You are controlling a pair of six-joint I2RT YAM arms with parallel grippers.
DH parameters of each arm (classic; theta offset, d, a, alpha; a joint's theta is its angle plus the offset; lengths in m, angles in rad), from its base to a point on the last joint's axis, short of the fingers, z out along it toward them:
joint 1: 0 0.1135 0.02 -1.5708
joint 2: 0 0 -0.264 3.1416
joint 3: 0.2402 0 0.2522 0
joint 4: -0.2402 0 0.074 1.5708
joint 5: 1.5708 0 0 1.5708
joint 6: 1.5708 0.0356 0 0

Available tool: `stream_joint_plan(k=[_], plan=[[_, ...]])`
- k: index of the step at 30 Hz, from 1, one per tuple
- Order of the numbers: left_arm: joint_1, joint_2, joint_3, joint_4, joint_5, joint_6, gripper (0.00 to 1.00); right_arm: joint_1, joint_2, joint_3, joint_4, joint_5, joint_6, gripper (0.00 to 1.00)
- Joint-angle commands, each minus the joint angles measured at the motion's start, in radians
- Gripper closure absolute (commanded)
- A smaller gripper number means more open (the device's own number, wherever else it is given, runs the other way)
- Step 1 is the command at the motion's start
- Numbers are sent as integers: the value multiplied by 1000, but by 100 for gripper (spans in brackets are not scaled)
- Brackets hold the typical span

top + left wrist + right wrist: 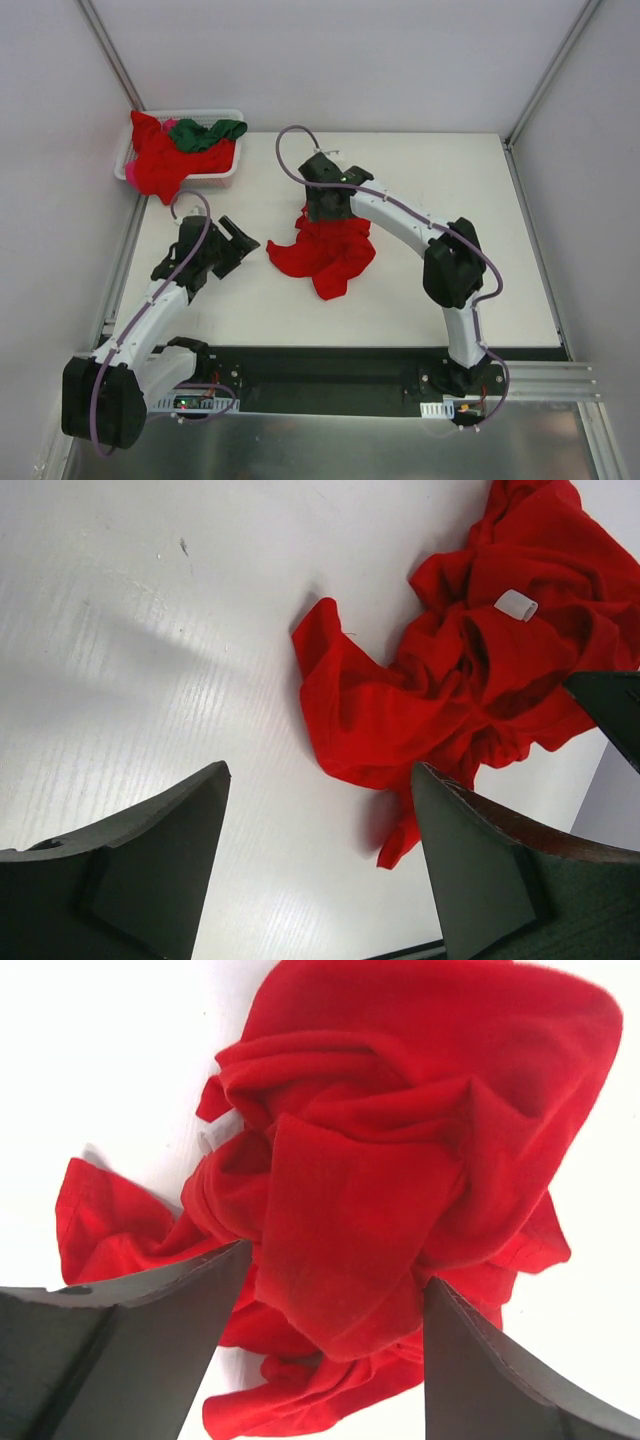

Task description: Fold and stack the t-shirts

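Now, right jaws wide astride red t-shirt, left jaws open (over table).

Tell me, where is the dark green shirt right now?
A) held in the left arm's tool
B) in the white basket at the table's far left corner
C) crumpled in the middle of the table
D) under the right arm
B: the dark green shirt lies on red cloth inside the white basket.
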Motion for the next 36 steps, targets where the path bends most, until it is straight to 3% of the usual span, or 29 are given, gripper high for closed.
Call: stream_joint_plan(k=[1, 4, 7, 9, 10, 12, 13, 19, 26, 31, 33, 36], plan=[[9, 1, -4, -3, 23, 17, 26, 3, 16, 4, 59, 40, -42, 25], [9, 21, 4, -2, 25, 28, 26, 3, 45, 8, 74, 43, -50, 22], [9, 50, 20, -2, 29, 52, 27, 3, 59, 2, 90, 81, -70, 28], [9, 79, 36, 0, 38, 75, 27, 3, 59, -4, 113, 119, -88, 41], [9, 91, 40, -1, 45, 80, 28, 1, 57, -3, 119, 132, -96, 56], [9, 125, 46, 0, 52, 83, 29, -6, 48, 8, 120, 156, -109, 76], [9, 136, 46, 11, 57, 80, 31, -11, 42, 10, 119, 162, -114, 99], [-44, 242, 42, 127, 71, 51, 34, -46, -105, 13, 123, 81, -218, 99], [-168, 456, 219, 141, -35, 11, 40, -98, -304, -128, 134, -161, -318, 99], [-209, 619, 299, 133, -112, -61, 56, -170, -409, -220, 108, -239, -291, 99], [-210, 665, 315, 135, -120, -73, 69, -201, -453, -246, 87, -261, -277, 99], [-209, 705, 361, 130, -120, -61, 79, -258, -498, -259, 48, -264, -294, 99]])
